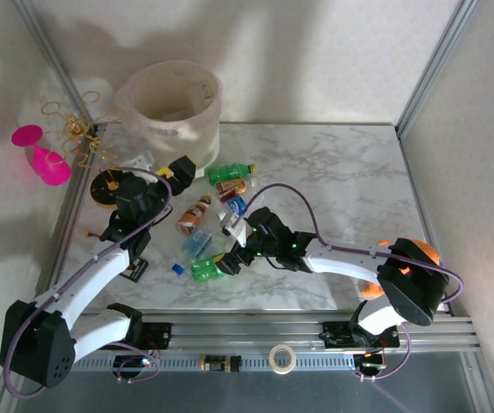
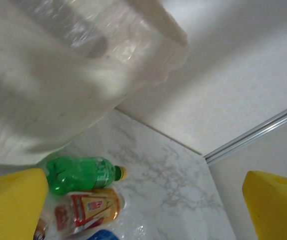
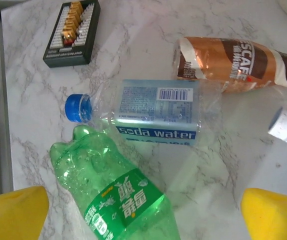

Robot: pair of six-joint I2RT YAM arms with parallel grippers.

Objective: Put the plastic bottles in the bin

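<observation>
The marble tabletop (image 1: 333, 172) carries the bin (image 1: 174, 107) at its far left corner, a translucent liner folded over its rim. The left claw (image 1: 181, 169) hovers just beside the bin's wall on the near side; in the left wrist view its yellow fingers (image 2: 13, 200) stand wide apart with nothing between them. The right claw (image 1: 228, 243) is near the tabletop's near edge, left of centre, spread wide over a crushed green bottle (image 3: 118, 195) (whether a pad touches it cannot be told).

The plastic bottles lie scattered on the tabletop's left half, between the bin and the near edge, all outside the bin. A second green bottle (image 1: 230, 172) lies nearest the bin, an orange-labelled bottle (image 2: 86, 207) just beside it. The copper-brown bottle (image 3: 233, 62) lies mid-cluster. The clear bottle (image 3: 148, 117), blue-labelled, touches the green one under the right claw, its blue cap (image 3: 78, 107) toward the left edge. A small black connector box (image 3: 72, 32) sits by the near left edge.
</observation>
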